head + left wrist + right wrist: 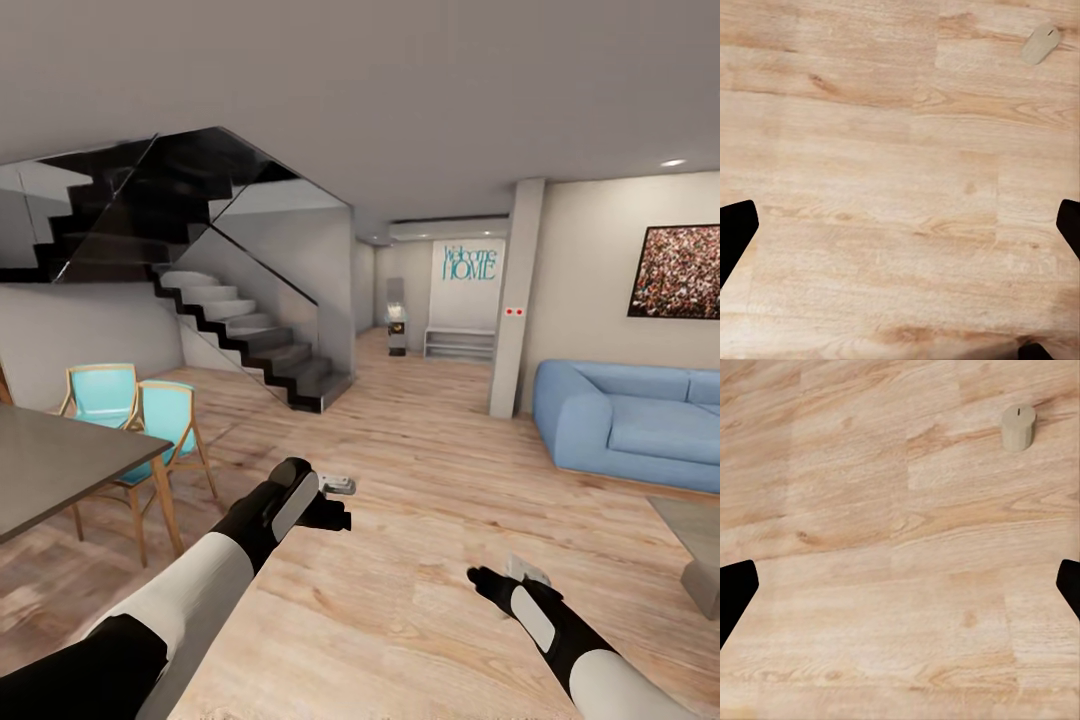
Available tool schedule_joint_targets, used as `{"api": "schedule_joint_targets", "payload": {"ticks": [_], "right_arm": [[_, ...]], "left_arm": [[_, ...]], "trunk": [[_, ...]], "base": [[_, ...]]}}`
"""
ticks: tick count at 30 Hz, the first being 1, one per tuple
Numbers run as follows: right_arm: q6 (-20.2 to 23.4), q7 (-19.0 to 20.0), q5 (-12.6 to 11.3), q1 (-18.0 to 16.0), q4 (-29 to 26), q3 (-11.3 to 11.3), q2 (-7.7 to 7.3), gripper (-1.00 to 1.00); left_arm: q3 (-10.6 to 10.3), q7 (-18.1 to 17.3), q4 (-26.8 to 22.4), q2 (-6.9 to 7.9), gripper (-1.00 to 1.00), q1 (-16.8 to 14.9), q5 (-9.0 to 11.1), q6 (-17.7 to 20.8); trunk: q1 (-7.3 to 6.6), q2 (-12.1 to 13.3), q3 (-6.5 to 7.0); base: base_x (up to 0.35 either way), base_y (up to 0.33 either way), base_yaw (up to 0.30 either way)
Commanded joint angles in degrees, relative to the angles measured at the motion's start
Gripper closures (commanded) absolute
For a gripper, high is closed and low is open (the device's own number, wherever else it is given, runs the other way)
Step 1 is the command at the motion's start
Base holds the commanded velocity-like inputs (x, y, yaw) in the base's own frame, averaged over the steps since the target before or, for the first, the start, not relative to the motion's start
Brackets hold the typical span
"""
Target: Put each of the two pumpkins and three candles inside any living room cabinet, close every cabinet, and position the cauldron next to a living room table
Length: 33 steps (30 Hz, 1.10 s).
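Reaching forward over the wooden floor (400, 560), the left arm (200, 580) and right arm (560, 640) hang low in the head view. The left gripper (338, 487) and right gripper (527, 569) both hold nothing; in each wrist view the dark fingers (735, 232) sit at opposite edges of the picture, wide apart, with bare planks between them.

Under the right wrist camera a candle (1018, 427) stands upright on the floor, well apart from the fingers (736, 596). Under the left wrist camera the same candle (1041, 43) stands upright on the planks, also well clear of the fingers.

At the head view's left, the corner of a grey-topped table (50, 465) juts in, with two turquoise chairs (160, 430) just beside it. To the right stands a blue sofa (630, 420), and a grey block (700, 550) sits at the right edge. Farther back, a dark staircase (240, 330) climbs leftward, a pillar (515, 300) rises near the sofa, and a "Welcome HOME" sign (469, 262) marks the far wall.
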Motion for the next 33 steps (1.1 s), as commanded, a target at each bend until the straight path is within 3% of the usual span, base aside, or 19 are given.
{"api": "schedule_joint_targets", "payload": {"ticks": [1, 33], "right_arm": [[0.3, -0.4, -0.5, 0.0, -0.2, 0.2, -0.03, -1.00], [0.0, -0.7, -0.4, 0.0, 0.2, 0.1, -0.19, -1.00]], "left_arm": [[-0.2, 0.6, 0.0, 0.03, -1.00, -0.1, 0.6, 0.1], [-0.7, 0.7, 0.0, 0.07, -1.00, -0.1, 0.6, 0.1]], "trunk": [[0.00, -0.1, -0.18], [0.00, -0.1, -2.73]], "base": [[0.000, 0.000, 0.000], [0.000, 0.000, 0.000]]}}
